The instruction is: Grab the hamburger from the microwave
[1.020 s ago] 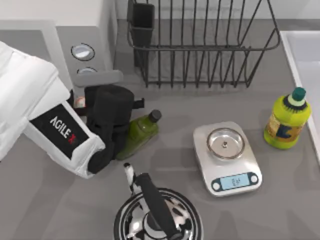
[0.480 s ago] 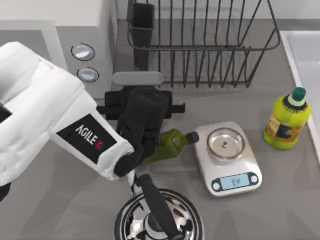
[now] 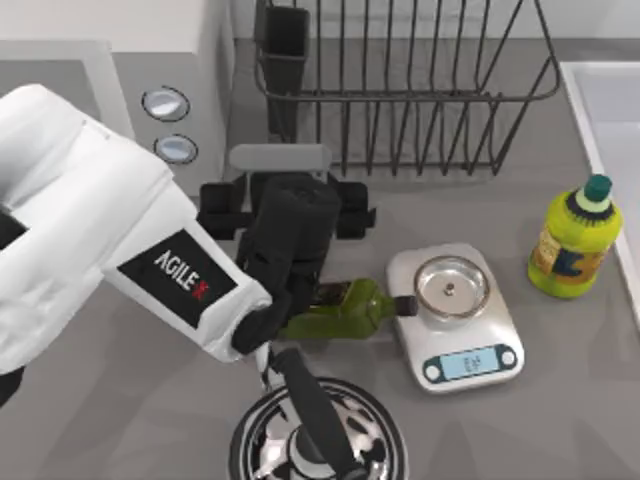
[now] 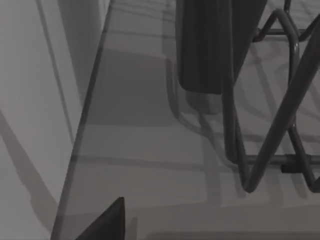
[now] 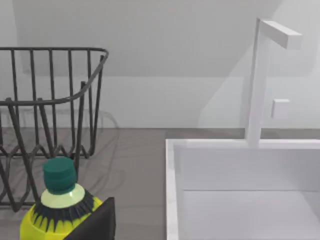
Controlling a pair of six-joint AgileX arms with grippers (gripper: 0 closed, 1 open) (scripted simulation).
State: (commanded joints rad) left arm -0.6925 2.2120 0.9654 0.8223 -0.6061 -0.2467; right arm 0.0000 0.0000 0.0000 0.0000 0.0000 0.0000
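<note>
The microwave [image 3: 180,60] stands at the back left, its two round knobs facing the table. The hamburger is hidden from view. My left gripper [image 3: 287,200] hangs just right of the microwave's knob panel, in front of the dish rack [image 3: 400,90], with its fingers spread open and nothing between them. In the left wrist view the microwave's side wall [image 4: 35,100] and the rack's wires [image 4: 280,125] flank bare grey tabletop. A dark fingertip [image 5: 95,222] of my parked right gripper shows in the right wrist view.
An olive-green bottle [image 3: 345,305] lies on its side under my left arm, cap against the kitchen scale [image 3: 455,315]. A chrome kettle [image 3: 315,430] stands at the front. At the right are a yellow bottle [image 3: 570,240] and the sink [image 3: 610,110].
My left arm has swung right, away from the microwave's front, to the spot before the dish rack. The green bottle has slid right until its cap meets the scale.
</note>
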